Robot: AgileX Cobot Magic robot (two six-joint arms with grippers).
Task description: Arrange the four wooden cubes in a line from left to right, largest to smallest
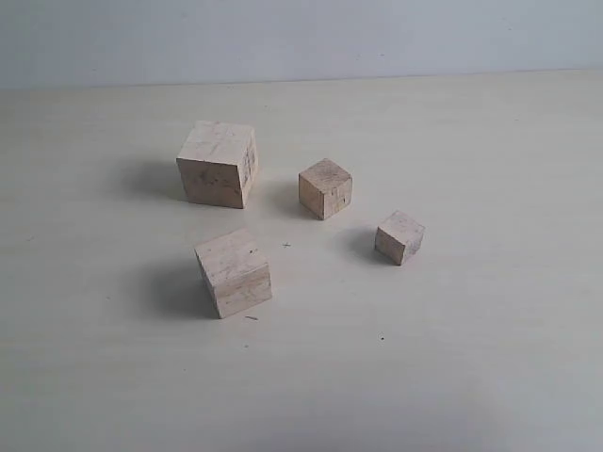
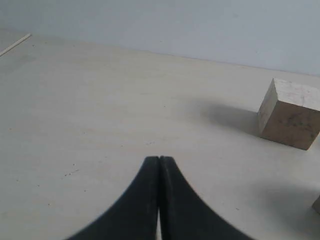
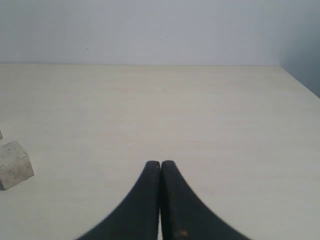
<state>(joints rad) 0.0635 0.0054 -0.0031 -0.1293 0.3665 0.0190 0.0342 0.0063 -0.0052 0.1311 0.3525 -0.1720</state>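
1. Four cubes are set on a pale worktop, all apart, none touching.
2. The largest cube is placed farthest back and left.
3. The third cube is found near its right side, a little nearer the camera.
4. The smallest cube is placed further right and nearer still; these three are strung in a slanting line.
5. The second cube is set out of that line, in front of the largest, turned askew.
6. The left gripper is seen over bare worktop, its jaws pressed together and gripping no cube.
7. The right gripper is seen likewise, its jaws pressed together over bare worktop.
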